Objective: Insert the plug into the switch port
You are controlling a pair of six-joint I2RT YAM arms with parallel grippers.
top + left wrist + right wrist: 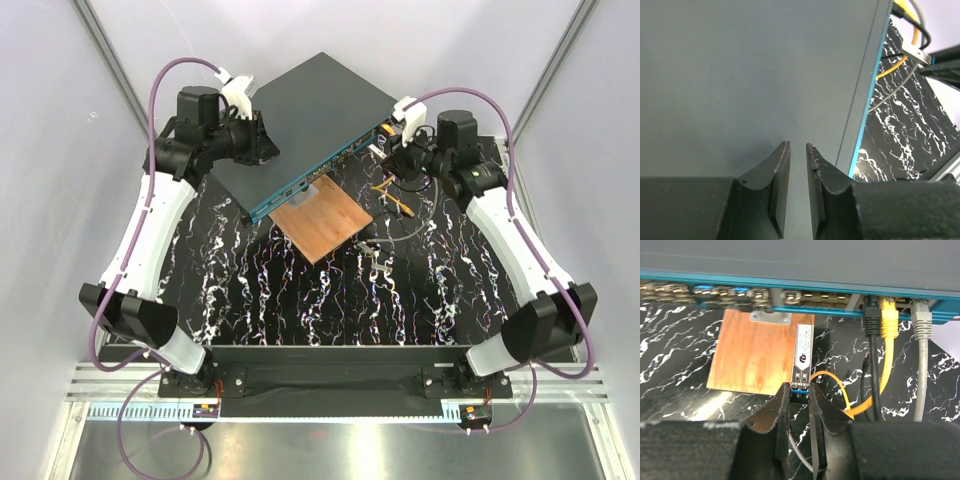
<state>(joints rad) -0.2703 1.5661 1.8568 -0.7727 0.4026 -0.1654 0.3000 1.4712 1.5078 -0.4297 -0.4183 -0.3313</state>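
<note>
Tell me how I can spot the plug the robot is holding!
Find the wide dark box with the teal front. Just before that front, by the brown square plate, the right tool pinches the plug. It is a slim silver bar with a blue end, unlike the black, yellow and grey cables already plugged in next to it.

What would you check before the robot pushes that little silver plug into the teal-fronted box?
1. Grip of right hand on silver metal plug: ok, pinched at its rear end.
2. Plug aimed at teal front face of flat dark grey box: ok.
3. Tip lined up with a free square socket: cannot tell.
4. Black cable, yellow cable and grey cable clear of plug: ok, plugged in alongside.
5. Bracing by left hand on box top: cannot tell; contact isn't visible.
</note>
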